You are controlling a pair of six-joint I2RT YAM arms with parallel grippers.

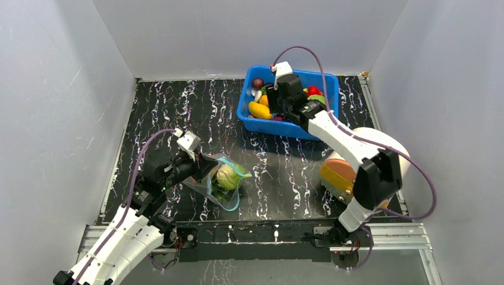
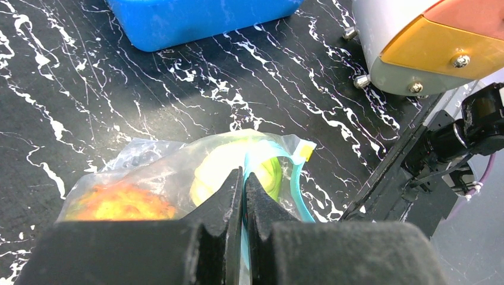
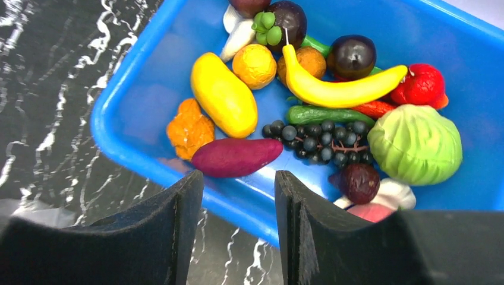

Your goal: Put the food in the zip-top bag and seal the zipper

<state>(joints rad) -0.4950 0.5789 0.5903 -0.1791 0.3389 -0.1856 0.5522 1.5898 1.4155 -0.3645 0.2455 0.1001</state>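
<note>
The clear zip-top bag [image 1: 221, 180] lies on the black marbled table at the front left, its mouth held up. Inside it are a pale green cabbage [image 2: 217, 166] and an orange piece [image 2: 122, 202]. My left gripper [image 2: 243, 178] is shut on the teal zipper [image 2: 299, 189] at the bag's mouth. More food fills the blue bin: a banana [image 3: 339, 90], a yellow mango [image 3: 223, 101], a purple sweet potato [image 3: 235, 157], black grapes [image 3: 321, 139] and a green cabbage [image 3: 416, 142]. My right gripper [image 3: 239, 178] hangs open over the bin's near wall, holding nothing.
The blue bin [image 1: 252, 123] stands at the back centre-right of the table. A white and orange appliance [image 1: 337, 173] sits at the front right beside the right arm. Grey walls close in the table on three sides.
</note>
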